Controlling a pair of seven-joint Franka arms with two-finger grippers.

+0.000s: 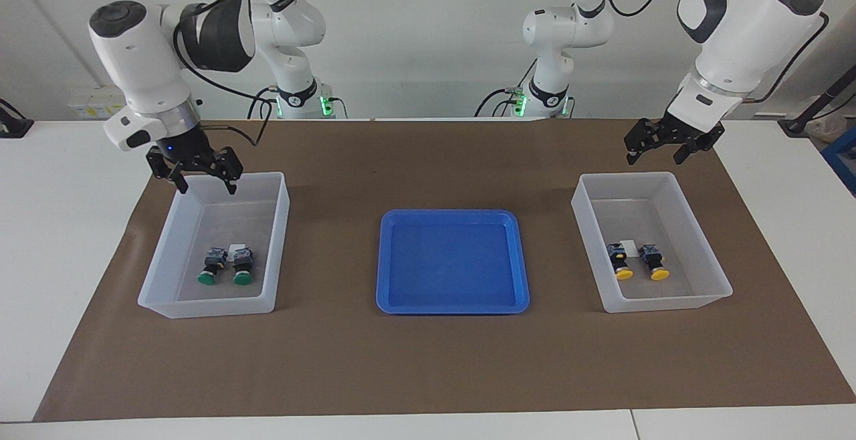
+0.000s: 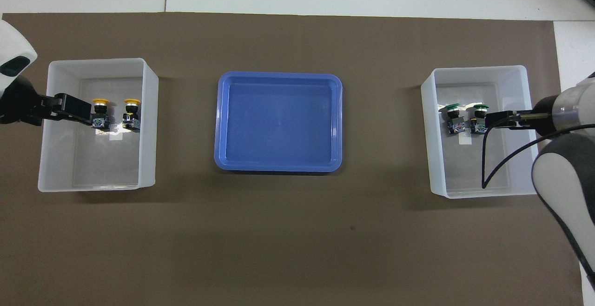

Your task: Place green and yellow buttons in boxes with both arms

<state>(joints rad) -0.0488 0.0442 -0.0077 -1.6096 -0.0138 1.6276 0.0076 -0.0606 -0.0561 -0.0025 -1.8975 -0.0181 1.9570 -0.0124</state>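
**Facing view: all four buttons boxed, both grippers empty**

Facing view: the right gripper point(image 1: 204, 172) is seen raised over the robot-side rim of the box point(image 1: 155, 289) at the right arm's end, fingers spread wide, nothing held. The left gripper point(image 1: 671, 144) hangs above the other box point(image 1: 714, 276), also spread wide and empty.

Step in hand, as judged: the placing appears done. No button is seen outside a box, and the blue tray point(image 1: 453, 306) between the boxes holds nothing. The next move is judged to call only for clearing the arms from the boxes and parking them; no further grasp seems needed. A brush against a box rim is to be avoided on the way.

Count:
- Green buttons point(image 1: 225, 266): two, lying side by side on the floor of the right arm's box, caps pointing away from the robots.
- Yellow buttons point(image 1: 636, 261): two, side by side in the left arm's box, caps likewise pointing away.
- Boxes: two.
- Tray: one.
- Arms: two.

Overhead view confirms each pair close together, with one yellow button right against its box's side wall.
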